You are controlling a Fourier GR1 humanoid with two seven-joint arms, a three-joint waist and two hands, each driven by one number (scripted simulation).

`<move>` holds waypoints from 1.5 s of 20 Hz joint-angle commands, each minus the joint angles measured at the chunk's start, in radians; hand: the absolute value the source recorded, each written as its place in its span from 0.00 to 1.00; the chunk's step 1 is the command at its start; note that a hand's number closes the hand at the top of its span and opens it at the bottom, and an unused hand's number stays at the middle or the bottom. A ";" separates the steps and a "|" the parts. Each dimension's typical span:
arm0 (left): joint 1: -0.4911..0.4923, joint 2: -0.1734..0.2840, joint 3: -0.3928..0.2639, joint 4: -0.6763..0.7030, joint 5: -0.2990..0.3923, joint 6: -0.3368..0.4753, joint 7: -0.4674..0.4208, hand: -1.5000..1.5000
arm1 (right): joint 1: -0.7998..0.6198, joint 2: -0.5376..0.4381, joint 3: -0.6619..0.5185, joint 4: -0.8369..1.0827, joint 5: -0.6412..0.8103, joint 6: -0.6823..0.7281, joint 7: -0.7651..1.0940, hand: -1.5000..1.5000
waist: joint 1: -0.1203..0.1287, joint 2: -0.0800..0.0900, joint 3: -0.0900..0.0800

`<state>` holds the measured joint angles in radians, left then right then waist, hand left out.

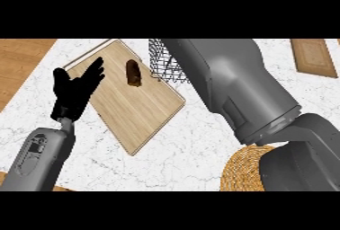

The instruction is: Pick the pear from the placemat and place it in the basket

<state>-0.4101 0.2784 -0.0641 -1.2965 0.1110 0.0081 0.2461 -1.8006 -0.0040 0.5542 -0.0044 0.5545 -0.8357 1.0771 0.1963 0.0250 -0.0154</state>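
Observation:
I cannot see the pear anywhere. The round woven placemat (240, 173) lies at the lower right, partly under my right arm, and nothing shows on its visible part. The dark wire basket (166, 65) stands at the top middle, its right side hidden behind my right forearm (239, 85). That forearm runs from the lower right up over the basket, and its hand is not visible. At the left, my left hand (74, 90) rests open with its fingers up, over the left edge of a wooden board.
A wooden cutting board (136, 108) lies left of centre with a dark brown oblong item (134, 72) on its far end, close to the basket. A smaller wooden board (313, 57) sits at the top right. The marble counter ends at the left in a wooden floor.

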 commanded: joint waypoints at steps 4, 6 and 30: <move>0.003 0.007 0.029 0.033 0.010 -0.002 -0.020 0.50 | 0.005 0.004 0.068 -0.020 0.072 0.052 0.220 1.00 | -0.029 0.002 0.005; 0.003 0.008 0.024 0.021 0.011 -0.007 -0.006 0.50 | 0.026 0.004 0.080 -0.035 0.083 0.038 0.257 1.00 | -0.022 0.000 0.005; 0.094 0.021 0.070 0.032 0.007 -0.002 -0.093 0.50 | 0.212 0.004 0.120 -0.076 0.141 -0.309 0.312 0.00 | -0.093 -0.009 0.011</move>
<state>-0.3370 0.2965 -0.0061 -1.2803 0.1204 0.0065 0.1882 -1.5595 -0.0069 0.6736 -0.0754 0.6868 -1.0258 1.1938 0.1178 0.0195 -0.0042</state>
